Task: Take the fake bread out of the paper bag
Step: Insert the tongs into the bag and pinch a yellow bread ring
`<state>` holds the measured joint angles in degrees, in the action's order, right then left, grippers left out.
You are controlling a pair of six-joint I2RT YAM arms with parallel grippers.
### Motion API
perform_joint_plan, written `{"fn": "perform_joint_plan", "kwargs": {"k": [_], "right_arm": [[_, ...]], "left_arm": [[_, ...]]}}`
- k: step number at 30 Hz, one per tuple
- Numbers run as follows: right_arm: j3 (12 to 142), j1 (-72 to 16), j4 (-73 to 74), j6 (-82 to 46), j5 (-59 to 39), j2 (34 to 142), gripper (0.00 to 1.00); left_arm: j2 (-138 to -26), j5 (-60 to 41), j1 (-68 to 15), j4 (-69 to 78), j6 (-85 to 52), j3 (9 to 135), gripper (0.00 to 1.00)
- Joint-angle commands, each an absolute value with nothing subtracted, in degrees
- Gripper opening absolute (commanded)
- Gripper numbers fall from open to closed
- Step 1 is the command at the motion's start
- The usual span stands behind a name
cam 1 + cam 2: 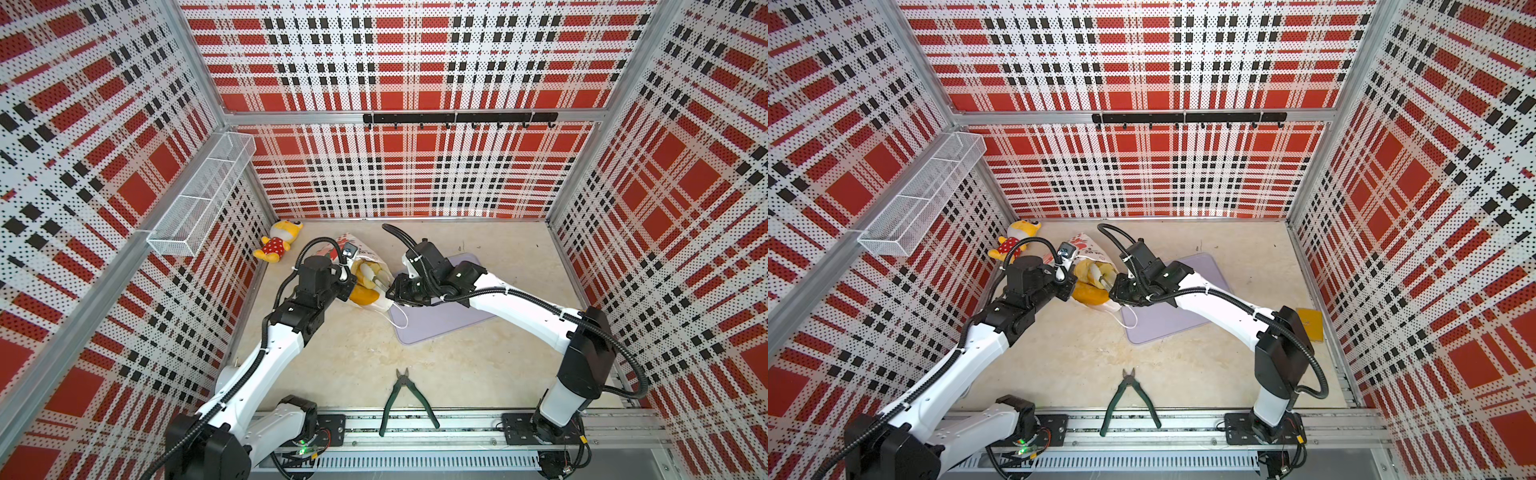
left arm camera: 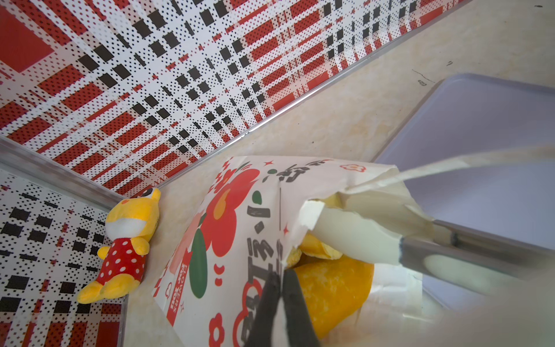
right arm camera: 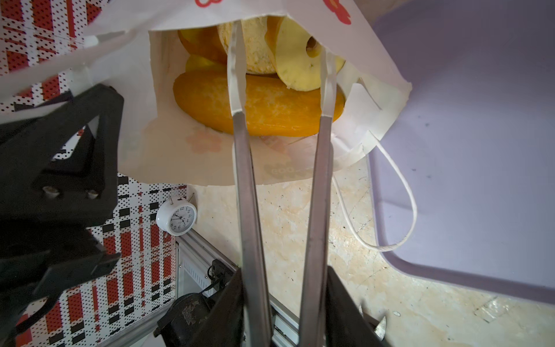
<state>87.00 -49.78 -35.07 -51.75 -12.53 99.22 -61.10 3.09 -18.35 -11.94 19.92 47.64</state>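
I am pinching the upper lip of the paper bag [image 2: 240,210] with my left claw [image 2: 280,276]. Its two black fingers are pressed together with the paper edge between them, and this is lifting the mouth open. The bag is lying on its side on the beige tabletop. Its printed red flowers are facing up and its mouth is pointing toward the lilac tray [image 3: 480,150]. The lower lip is resting over the tray's near edge, and one white cord handle [image 3: 411,207] is looping out onto the tray.

I am reaching into that mouth with my right claw [image 3: 280,39]. Its long metal fingers with white tips are standing apart. Between the tips a pale ring-shaped bread [image 3: 297,60] and a round bun [image 3: 258,51] are sitting, and I cannot tell whether either tip is pressing on them.

All the fake bread I can see is sitting inside the bag. A long orange loaf [image 3: 270,105] is lying across the bottom wall just inside the mouth, and the ring and bun are stacked on top of it. In a top view the loaf [image 1: 363,296] is showing just inside the opening, between my two wrists.
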Motion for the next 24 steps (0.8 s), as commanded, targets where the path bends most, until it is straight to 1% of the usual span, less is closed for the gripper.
{"fn": "perform_joint_plan", "kwargs": {"k": [1, 6, 12, 19, 22, 24], "right_arm": [[90.2, -50.5, -33.3, -54.1, -12.8, 101.1, 0.4], [92.2, -50.7, -34.9, -54.8, -12.6, 103.7, 0.4], [94.9, -50.8, -39.7, -54.0, -9.1, 106.4, 0.39], [95.5, -50.9, -38.6, -51.6, -8.4, 107.1, 0.27], [96.2, -51.2, -40.0, -48.3, -8.0, 106.2, 0.18], [95.9, -51.4, -41.1, -46.1, -7.6, 104.9, 0.1]], "left_arm": [[-60.3, 4.7, -19.9, -8.3, 21.6, 47.3, 0.0], [-60.5, 6.0, -20.9, -8.3, 22.8, 46.8, 0.0], [-60.4, 5.9, -21.4, -7.2, 22.9, 45.5, 0.0], [-60.2, 5.9, -22.6, -6.8, 23.3, 44.7, 0.0], [-60.1, 8.1, -23.8, -6.9, 24.3, 44.6, 0.0], [-60.2, 10.7, -25.1, -7.2, 25.9, 44.6, 0.0]]}}
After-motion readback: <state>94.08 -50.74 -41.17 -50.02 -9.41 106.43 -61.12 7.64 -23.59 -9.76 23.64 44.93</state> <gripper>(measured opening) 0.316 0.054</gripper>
